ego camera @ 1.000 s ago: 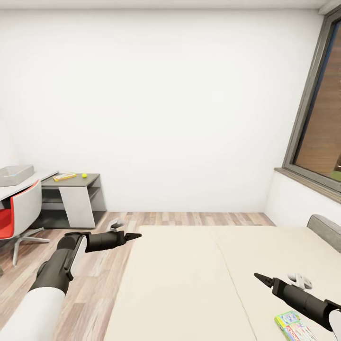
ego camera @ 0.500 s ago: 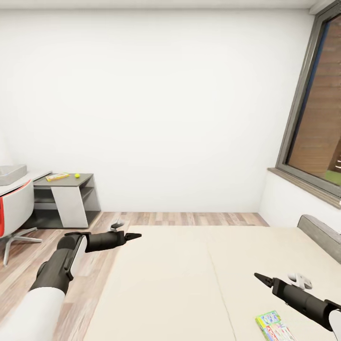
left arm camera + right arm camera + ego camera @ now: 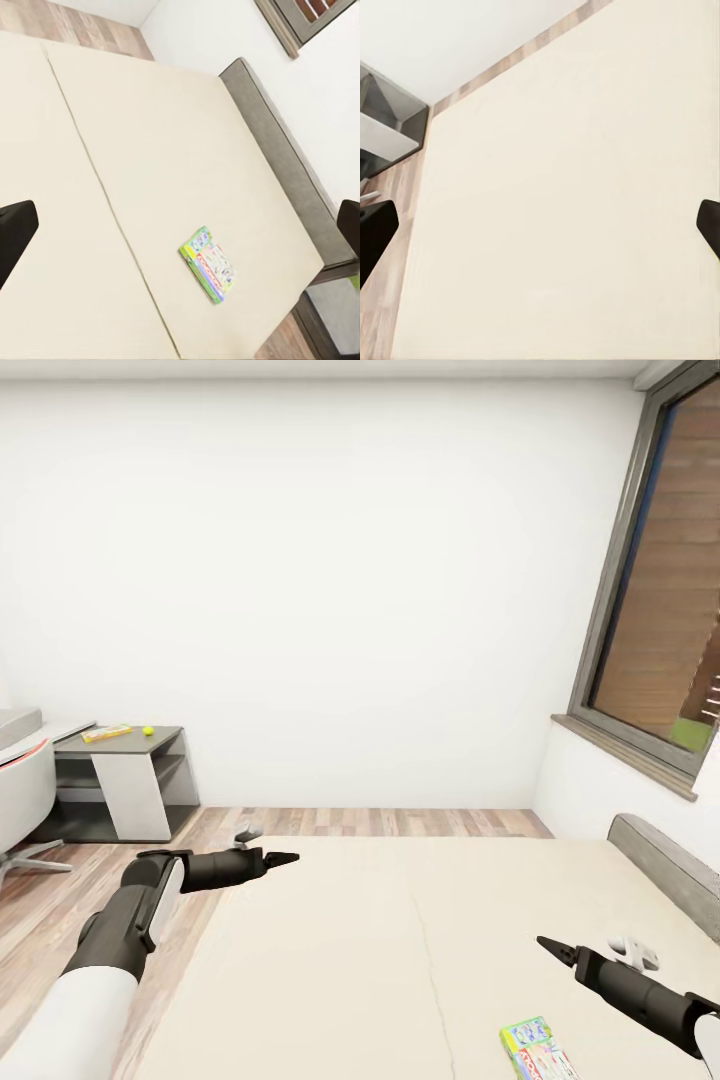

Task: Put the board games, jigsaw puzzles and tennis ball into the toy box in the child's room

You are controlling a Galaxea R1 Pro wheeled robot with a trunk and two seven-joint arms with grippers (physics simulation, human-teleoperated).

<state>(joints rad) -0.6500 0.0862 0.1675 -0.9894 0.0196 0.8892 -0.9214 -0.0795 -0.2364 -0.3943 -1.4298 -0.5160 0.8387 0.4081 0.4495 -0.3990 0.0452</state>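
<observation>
The fingers of the left gripper [image 3: 283,857] stand wide open over the near edge of the low, wide bed with the plain cream two-section mattress [image 3: 400,940], while those of the right gripper [image 3: 548,945] likewise stand wide open above the mattress; neither holds anything. A thin flat rectangular board game printed in bright green, yellow and blue squares [image 3: 537,1050] lies flat on the bed near the low grey headboard [image 3: 665,870], below and just beside the right arm; the left wrist view shows the same board game [image 3: 211,264] resting alone on the mattress section nearest the headboard. A small yellow-green tennis ball [image 3: 148,730] and a flat yellow item [image 3: 106,733] rest on the dark-grey tabletop of the side unit [image 3: 165,740] across the wood-plank floor. The step in hand appears to be approaching the bed; the right fingers would need to descend and catch the board by one straight edge, since it lies flush.
</observation>
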